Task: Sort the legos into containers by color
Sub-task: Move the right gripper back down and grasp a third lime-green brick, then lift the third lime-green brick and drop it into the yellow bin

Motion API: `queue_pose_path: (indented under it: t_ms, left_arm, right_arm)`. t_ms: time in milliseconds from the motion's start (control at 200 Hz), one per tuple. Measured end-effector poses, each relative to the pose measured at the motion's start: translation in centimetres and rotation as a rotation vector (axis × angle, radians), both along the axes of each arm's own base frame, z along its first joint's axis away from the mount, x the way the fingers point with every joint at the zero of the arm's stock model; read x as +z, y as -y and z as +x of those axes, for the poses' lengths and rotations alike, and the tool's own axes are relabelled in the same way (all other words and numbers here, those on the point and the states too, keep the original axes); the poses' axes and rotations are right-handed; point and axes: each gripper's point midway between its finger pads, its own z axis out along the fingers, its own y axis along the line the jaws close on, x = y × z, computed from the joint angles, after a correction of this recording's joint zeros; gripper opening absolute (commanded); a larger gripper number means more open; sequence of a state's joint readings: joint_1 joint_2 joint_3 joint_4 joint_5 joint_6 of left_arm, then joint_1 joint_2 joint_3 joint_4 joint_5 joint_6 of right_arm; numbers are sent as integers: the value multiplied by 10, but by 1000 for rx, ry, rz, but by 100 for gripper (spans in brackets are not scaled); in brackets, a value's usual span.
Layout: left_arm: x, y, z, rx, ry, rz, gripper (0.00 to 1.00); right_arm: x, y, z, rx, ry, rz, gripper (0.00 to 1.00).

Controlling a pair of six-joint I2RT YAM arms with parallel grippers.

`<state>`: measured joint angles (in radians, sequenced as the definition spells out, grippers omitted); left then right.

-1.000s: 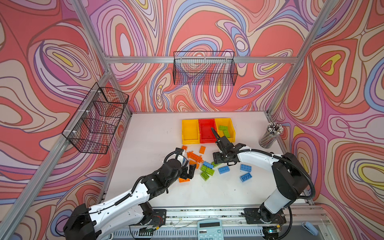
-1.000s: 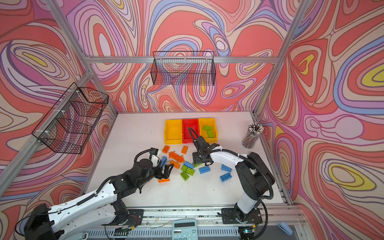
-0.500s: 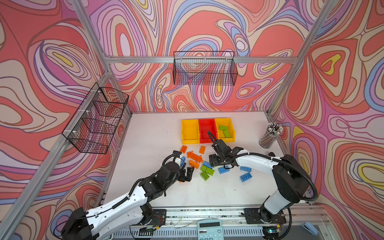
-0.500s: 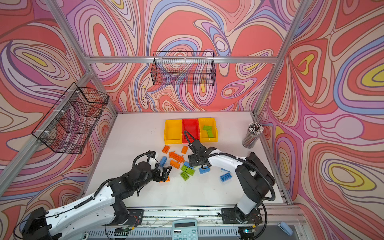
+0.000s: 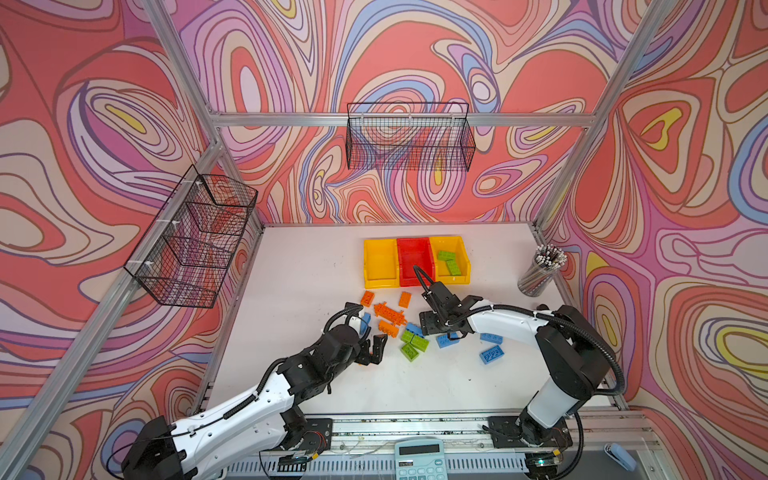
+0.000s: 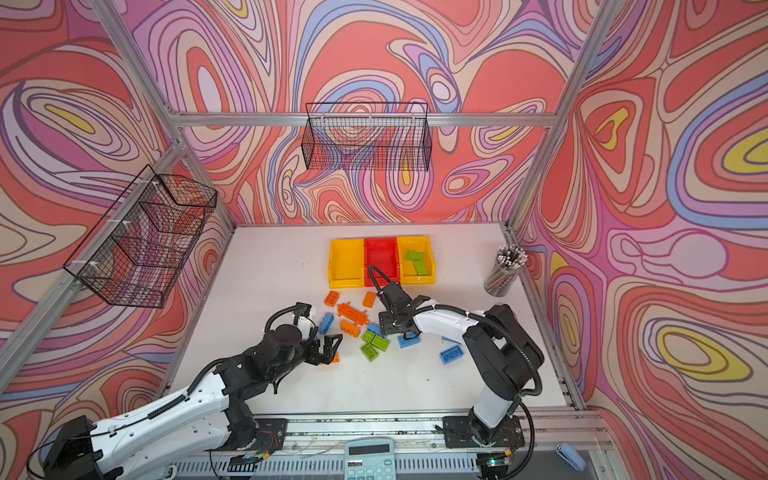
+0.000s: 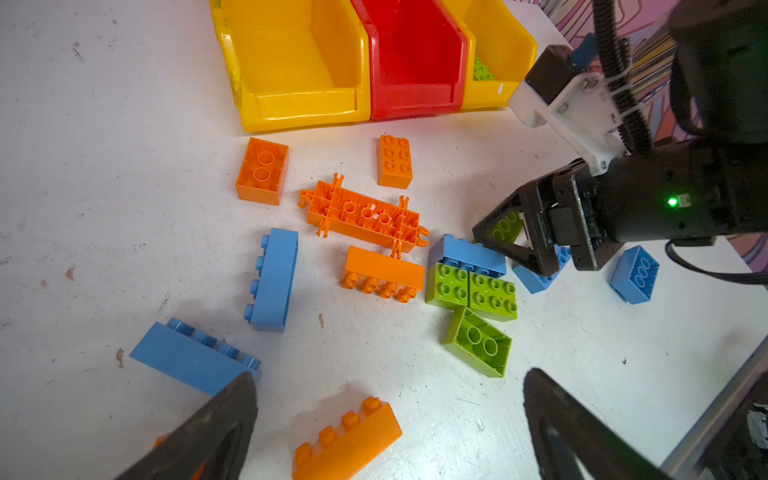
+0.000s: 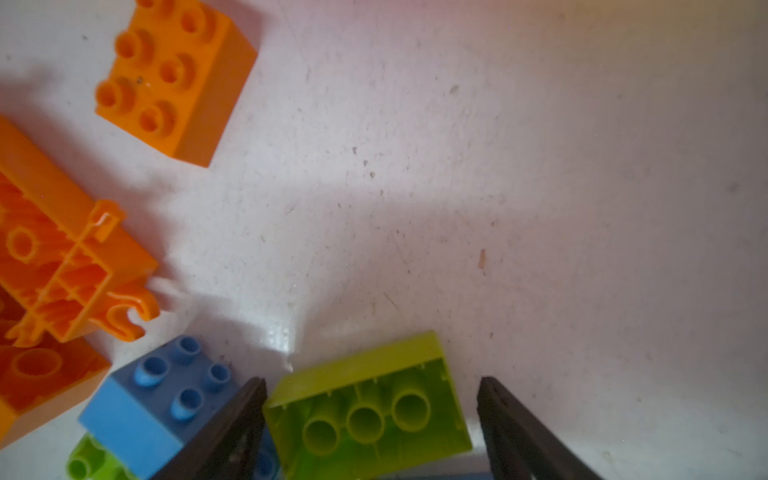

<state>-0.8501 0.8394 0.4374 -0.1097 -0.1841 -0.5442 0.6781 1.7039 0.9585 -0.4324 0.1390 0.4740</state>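
Now my right claw (image 8: 371, 380), fairly wide, straddles 1 upturned lime green brick (image 8: 365, 415) on the table (image 8: 498, 166), long axis running jaw to jaw, ungripped; my left claw (image 7: 388, 374) gapes wide, empty.

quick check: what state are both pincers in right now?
Left pincer: open, empty, over an orange brick.
Right pincer: open, straddling an upside-down lime green brick, not clamped.
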Motion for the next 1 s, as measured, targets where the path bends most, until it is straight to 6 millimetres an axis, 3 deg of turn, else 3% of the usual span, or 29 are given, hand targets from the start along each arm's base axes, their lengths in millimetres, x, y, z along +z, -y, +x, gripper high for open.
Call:
queue_pose_path:
  t_ms: [305,546,726,866,1002]
  left_arm:
    - [1,-3,0,8,5,2,100]
    - [1,-4,1,16,10,6,100]
    - [1,-5,1,18,8,11,100]
    - [0,-4,1,17,4,17,100]
    - [-1,0,3,7,-5,29,100]
  right_arm:
    - [-7,7,3,-21,8,-48,83]
    - [-3,8,7,-6,26,-71,56]
    - [-1,6,11,-6,28,-77,48]
    - [11,5,18,0,47,-91,47]
    - [36,6,40,-10,98,-94,48]
